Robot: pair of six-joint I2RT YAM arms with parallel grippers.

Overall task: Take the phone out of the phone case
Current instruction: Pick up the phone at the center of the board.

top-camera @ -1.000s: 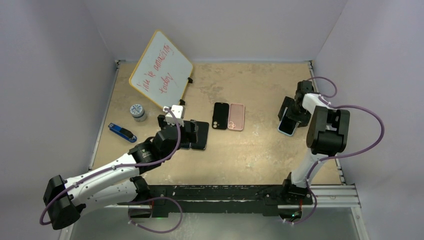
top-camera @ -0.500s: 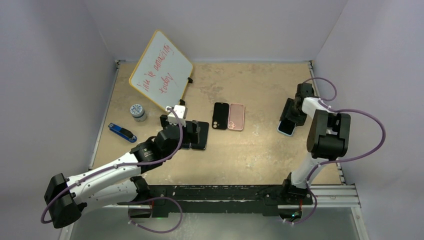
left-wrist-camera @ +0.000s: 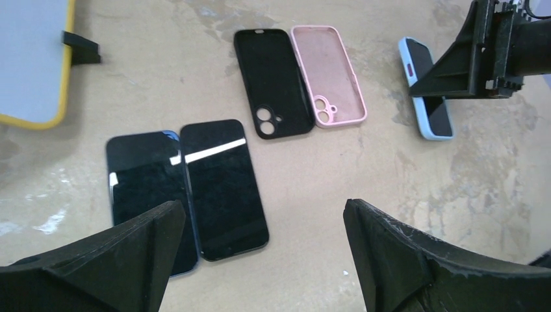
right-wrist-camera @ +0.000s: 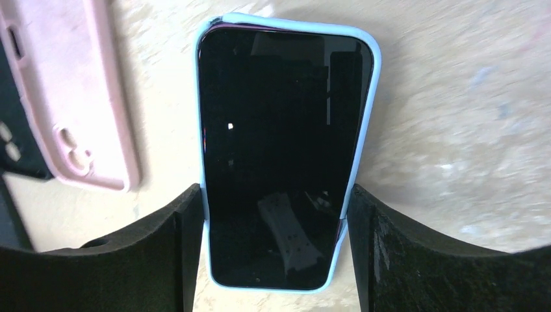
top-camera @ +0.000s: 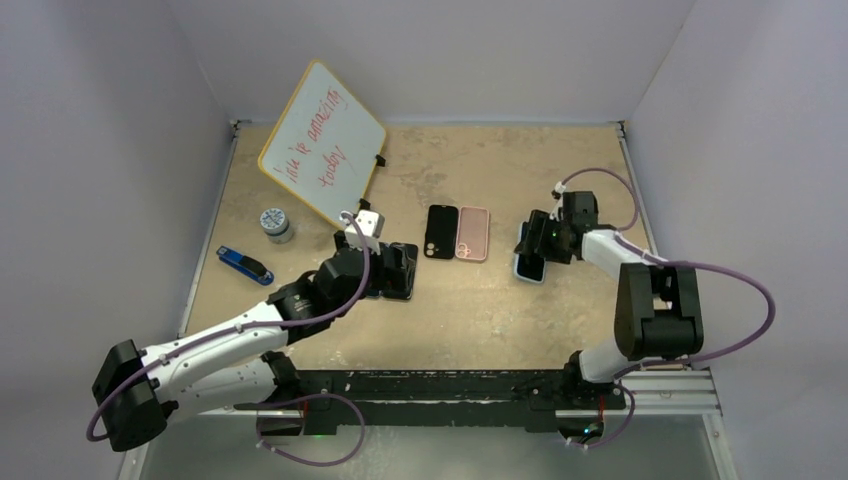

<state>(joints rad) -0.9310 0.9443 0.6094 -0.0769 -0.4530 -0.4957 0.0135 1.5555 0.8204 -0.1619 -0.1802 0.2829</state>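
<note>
The right gripper [top-camera: 533, 250] pinches the phone [right-wrist-camera: 279, 149], snug in its blue case [right-wrist-camera: 292, 23], across its width, long axis pointing 12 o'clock from the fingers, at 3 o'clock of the pink case [top-camera: 472, 233]; the left gripper [left-wrist-camera: 263, 207] hangs spread, farther off.

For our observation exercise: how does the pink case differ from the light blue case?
The pink case is empty, inside facing up; the light blue case holds a phone. The pink case lies untouched; the right gripper clamps the light blue case by its sides. Both are slim phone cases with rounded corners.
</note>
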